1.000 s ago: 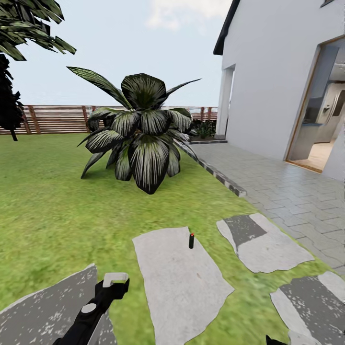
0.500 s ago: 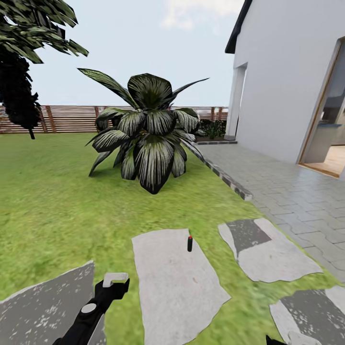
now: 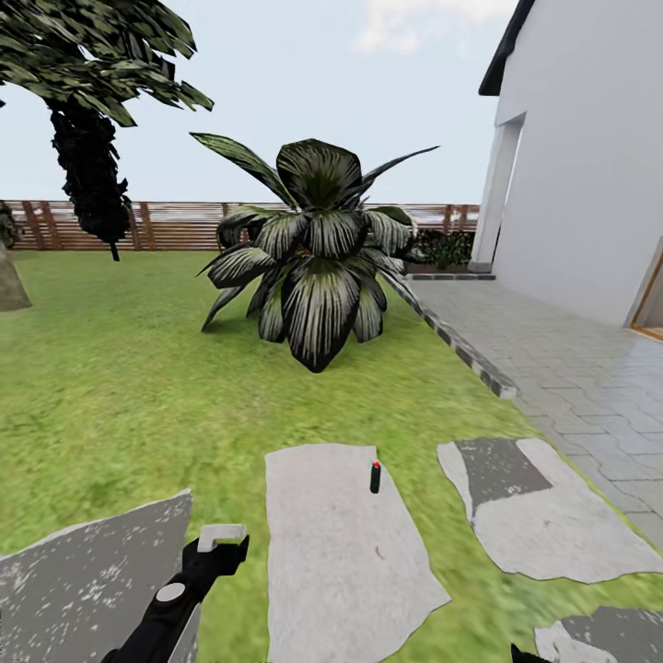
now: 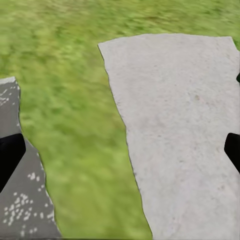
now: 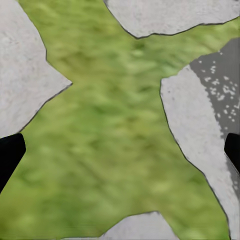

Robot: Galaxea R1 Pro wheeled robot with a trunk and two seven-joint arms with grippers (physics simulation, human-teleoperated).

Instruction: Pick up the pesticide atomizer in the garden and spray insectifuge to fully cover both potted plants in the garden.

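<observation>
The pesticide atomizer point(image 3: 375, 477) is a slim dark bottle with a red tip. It stands upright on a pale stepping stone point(image 3: 341, 552) in the lawn, ahead of me. My left gripper point(image 3: 221, 545) hangs low at the view's near left, well short of the bottle. In the left wrist view the left gripper point(image 4: 120, 152) is open, its fingertips point(image 4: 10, 157) far apart over grass and stone. The right gripper point(image 5: 120, 150) is open too, above grass between stones, holding nothing. The potted plants are out of view.
A big striped-leaf agave point(image 3: 318, 249) grows in the lawn beyond the stones. A palm point(image 3: 87, 166) and a wooden fence point(image 3: 166, 226) stand at the back left. A grey paved patio point(image 3: 589, 368) and the white house wall point(image 3: 589, 184) lie to the right.
The whole picture has slid to the right, so the camera has turned left; the doorway has nearly left the view. The atomizer still stands on its stone, and both grippers keep their places in view.
</observation>
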